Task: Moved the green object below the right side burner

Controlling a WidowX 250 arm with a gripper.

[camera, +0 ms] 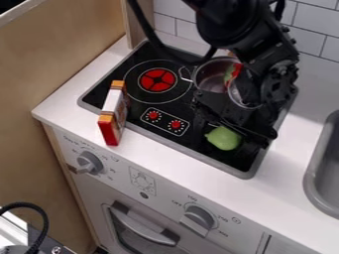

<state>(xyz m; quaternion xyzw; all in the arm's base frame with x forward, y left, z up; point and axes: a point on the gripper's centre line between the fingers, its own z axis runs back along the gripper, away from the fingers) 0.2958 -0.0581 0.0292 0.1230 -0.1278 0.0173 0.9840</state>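
Note:
The black gripper (228,120) hangs over the right part of the black stove top (136,130), pointing down toward the front edge. Just below its body is the green object (224,138), rounded with a small stub at its left side. It lies at the front right of the stove top, to the right of the red knobs and nearer the front than the right side burner's area. The arm and a metal pot cover that burner.
The metal pot (210,77) with a red and green item inside stands behind the gripper. A red, white and orange box (114,113) stands at the stove's front left edge. The left burner (157,80) is red; a grey sink (326,166) lies at the right.

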